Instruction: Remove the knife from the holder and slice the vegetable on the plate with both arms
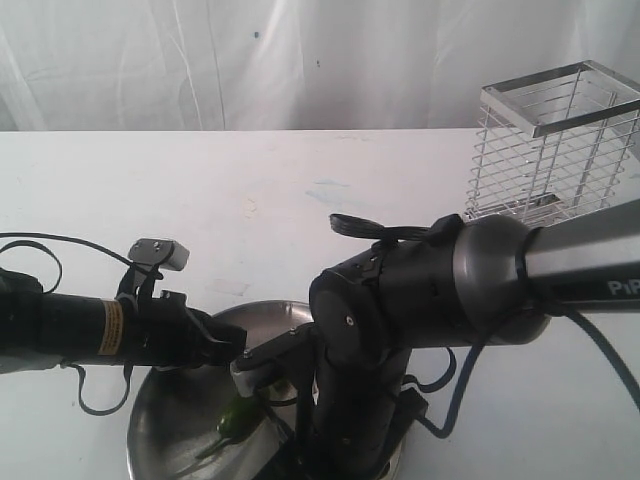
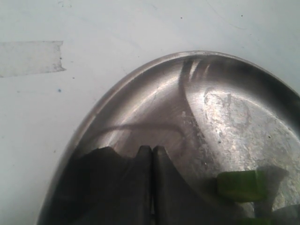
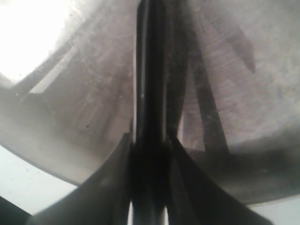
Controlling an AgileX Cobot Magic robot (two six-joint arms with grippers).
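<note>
A white table stands before a creased white curtain.

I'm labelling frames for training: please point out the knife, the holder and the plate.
knife [image 3: 149, 70]: right wrist view, mid-length of the dark strip.
holder [image 1: 510, 160]: exterior view, wire side.
plate [image 2: 154, 108]: left wrist view, bare floor.

Lab: white table, draped white backdrop

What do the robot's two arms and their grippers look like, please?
The left arm is slim and black, with a yellow label, a small grey-capped box and thin black cables. The right arm is thicker, black at the joint, with a grey tube lettered in white and a dark cable. The left gripper and right gripper are dark and taper towards their tips.
</note>
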